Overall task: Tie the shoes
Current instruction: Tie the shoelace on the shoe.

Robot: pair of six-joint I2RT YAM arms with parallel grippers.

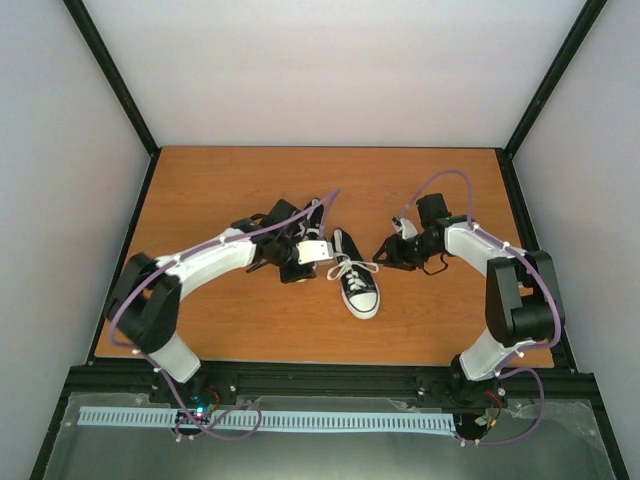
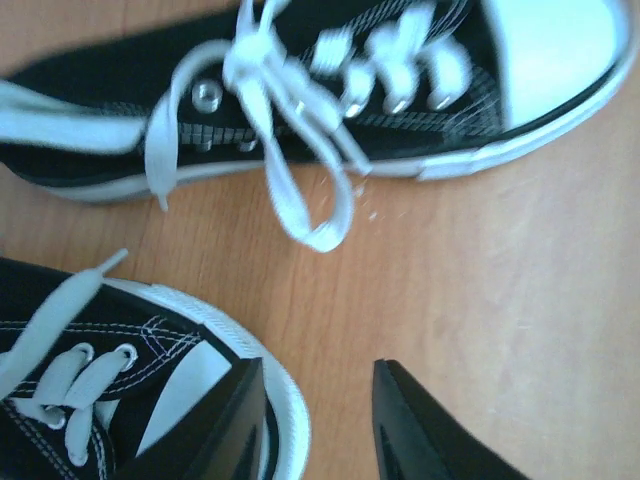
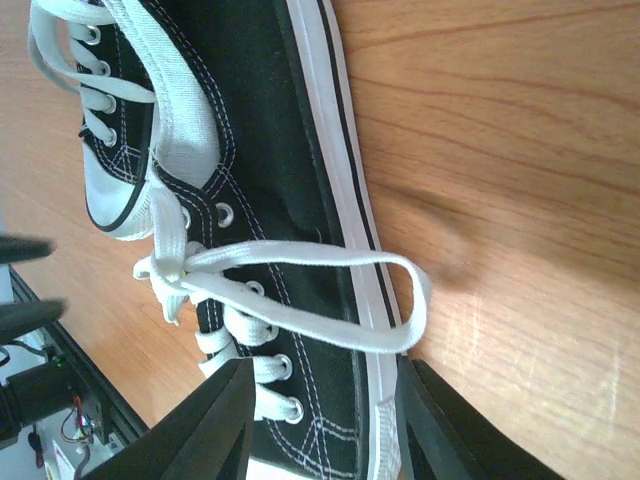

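Shoes on orange wooden table, plain white walls

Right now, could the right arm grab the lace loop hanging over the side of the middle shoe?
Probably yes. The right gripper is open beside that shoe, and the lace loop lies over the sole just ahead of it, nothing between. The left gripper is over by the other shoe.

One shoe's laces are blurred and its heel runs off the left edge, while the other shoe is cropped at the lower left, partly behind the left fingers.
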